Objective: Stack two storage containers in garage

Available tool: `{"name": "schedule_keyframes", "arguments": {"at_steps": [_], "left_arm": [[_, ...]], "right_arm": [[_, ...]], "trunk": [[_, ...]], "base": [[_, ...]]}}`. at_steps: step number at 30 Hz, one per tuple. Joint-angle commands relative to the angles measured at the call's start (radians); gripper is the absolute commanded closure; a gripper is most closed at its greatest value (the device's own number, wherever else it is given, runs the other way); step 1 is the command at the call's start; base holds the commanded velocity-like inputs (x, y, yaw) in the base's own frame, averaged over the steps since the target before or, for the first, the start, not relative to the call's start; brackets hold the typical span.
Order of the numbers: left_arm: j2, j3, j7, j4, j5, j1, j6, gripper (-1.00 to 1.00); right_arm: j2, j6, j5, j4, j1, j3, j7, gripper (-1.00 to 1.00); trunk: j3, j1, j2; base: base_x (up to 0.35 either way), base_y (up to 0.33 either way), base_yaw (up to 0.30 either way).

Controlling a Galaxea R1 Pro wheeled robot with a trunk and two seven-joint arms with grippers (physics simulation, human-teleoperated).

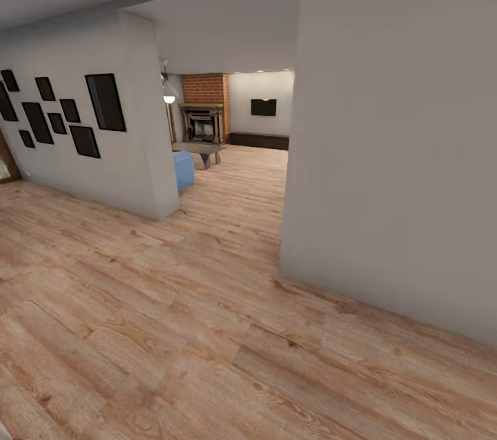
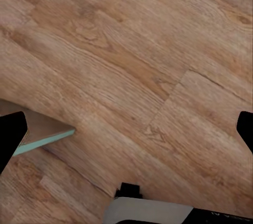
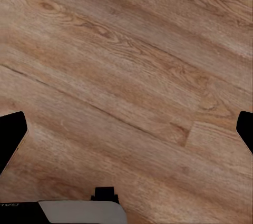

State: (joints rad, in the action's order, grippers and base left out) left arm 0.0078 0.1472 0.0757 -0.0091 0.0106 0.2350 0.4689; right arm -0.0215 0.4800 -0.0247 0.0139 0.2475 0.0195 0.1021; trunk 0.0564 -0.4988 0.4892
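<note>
Living room (image 1: 231,126) lies ahead through the opening, brick fireplace (image 1: 204,109) at its far end, while both wrist views show left hand (image 2: 126,129) and right hand (image 3: 126,129) spread apart, empty, pointing down at wood floor (image 1: 207,330).

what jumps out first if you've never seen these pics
A red-brick fireplace stands at the far end of the opening, with a wall TV to its right. Black picture frames cluster on the left wall, and light wood-plank floor runs underneath.
</note>
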Motion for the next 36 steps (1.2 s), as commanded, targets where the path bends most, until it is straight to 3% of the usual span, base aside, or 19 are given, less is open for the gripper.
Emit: {"name": "schedule_keyframes", "arguments": {"at_steps": [1,23,36], "left_arm": [[0.0,0.004,0.001,0.002,0.002,0.001,0.004,-1.0],[0.0,0.004,0.002,0.001,0.002,0.001,0.004,-1.0],[0.0,0.004,0.002,0.002,0.002,0.001,0.004,-1.0]], "right_arm": [[0.0,0.004,-0.003,0.001,0.001,0.002,0.005,-1.0],[0.0,0.005,-0.003,0.001,0.001,0.002,0.005,-1.0],[0.0,0.005,-0.003,0.001,0.001,0.002,0.004,-1.0]], "trunk": [[0.002,-0.001,0.002],[0.002,-0.001,0.002],[0.002,-0.001,0.002]], "base": [[0.326,0.0,0.261],[0.326,0.0,0.252],[0.326,0.0,0.033]]}}
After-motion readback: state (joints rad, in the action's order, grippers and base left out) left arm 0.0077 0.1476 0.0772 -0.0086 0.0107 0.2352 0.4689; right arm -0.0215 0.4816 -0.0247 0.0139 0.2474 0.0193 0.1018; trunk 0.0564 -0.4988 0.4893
